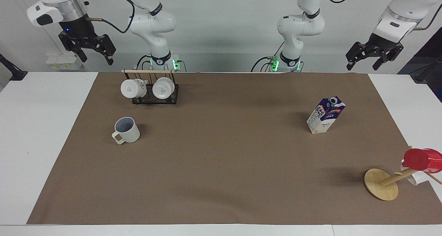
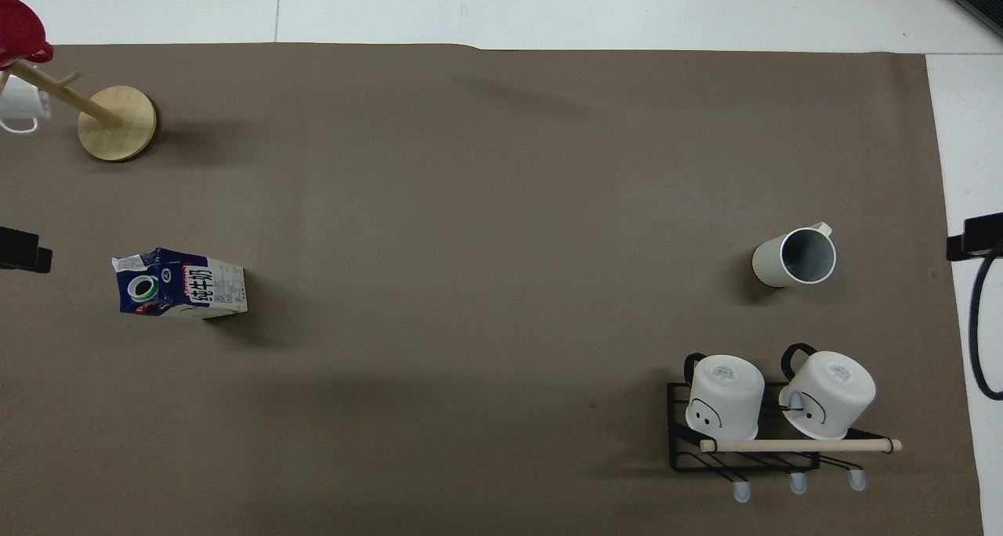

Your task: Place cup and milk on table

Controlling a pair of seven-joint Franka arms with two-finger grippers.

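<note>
Red cup (image 1: 422, 159) cropped at edge, carton lettering illegible

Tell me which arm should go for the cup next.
Right, likely. The cup stands upright on the brown mat toward the right arm's end of the table, and the right gripper hangs open and empty at that end. The left gripper, also open, is raised at the milk end.

A plain pale grey wall (image 1: 224, 29) is seen at twelve o'clock of the facing view, evenly lit and without strong shadow, while a small white box (image 1: 62, 61) is set low against it at ten o'clock and dark equipment (image 1: 426, 67) is glimpsed at two o'clock.
</note>
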